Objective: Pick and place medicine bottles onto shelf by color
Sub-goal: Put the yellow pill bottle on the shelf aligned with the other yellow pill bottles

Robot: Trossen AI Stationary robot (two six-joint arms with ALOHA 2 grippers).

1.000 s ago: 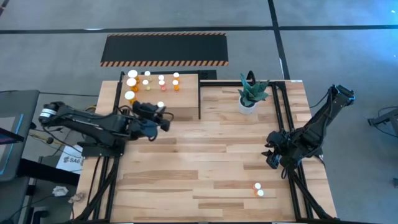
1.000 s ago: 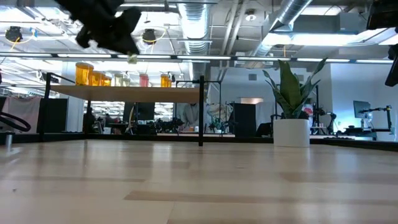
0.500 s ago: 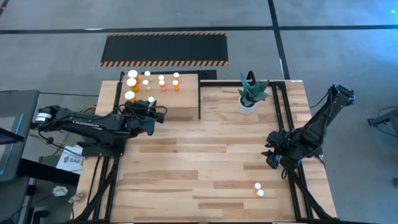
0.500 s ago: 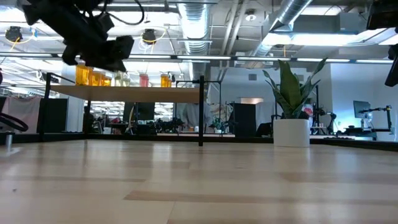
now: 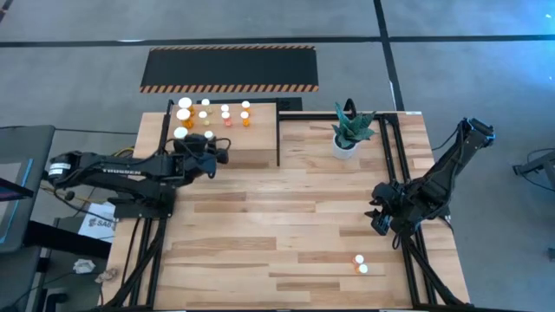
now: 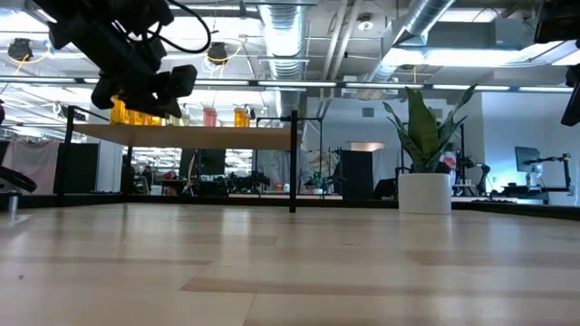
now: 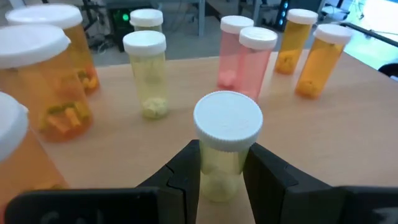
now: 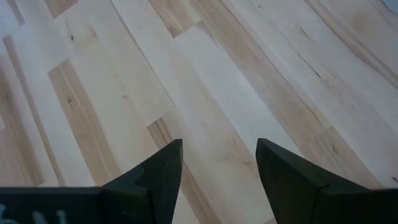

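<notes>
Plank table [image 5: 286,225] under ceiling ducts [image 6: 281,27]

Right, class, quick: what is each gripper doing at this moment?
Left gripper: shut on a yellowish bottle, over the shelf.
Right gripper: open, holding nothing, above the table.

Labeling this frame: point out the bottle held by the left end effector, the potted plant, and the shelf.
held yellowish bottle [image 7: 227,119]: left wrist view, on its white cap.
potted plant [image 5: 344,146]: high view, on its white pot.
shelf [image 5: 251,144]: high view, on bare plank top.
</notes>
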